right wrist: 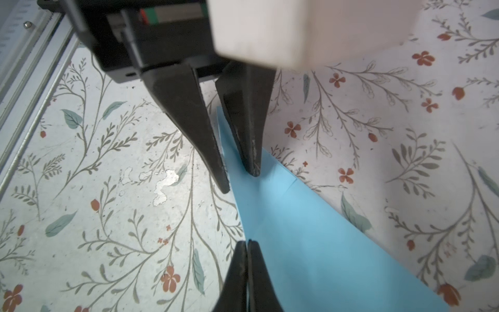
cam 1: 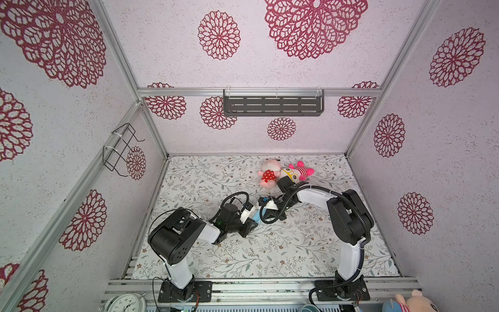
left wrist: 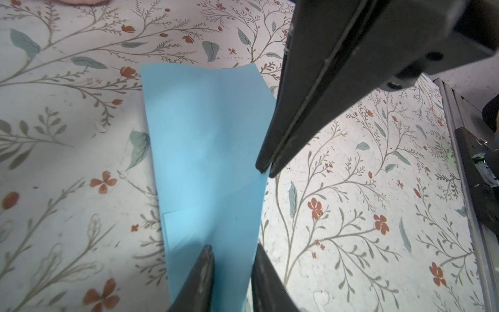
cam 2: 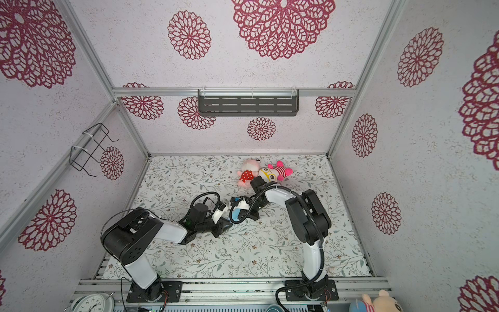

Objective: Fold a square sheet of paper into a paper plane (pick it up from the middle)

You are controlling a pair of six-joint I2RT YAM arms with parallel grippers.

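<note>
A flowered bench [cam 1: 297, 243] is topped by a folded blue paper [left wrist: 205, 151]

The blue paper is laid near the middle of the bench, folded into a long tapering shape, well apart from two plush toys [cam 1: 283, 174] at the far edge. The left claw [left wrist: 232, 247] is held slightly apart over the paper's narrow end. The right claw [right wrist: 247, 241] is pressed together, its tip set at the paper's long edge.
</note>
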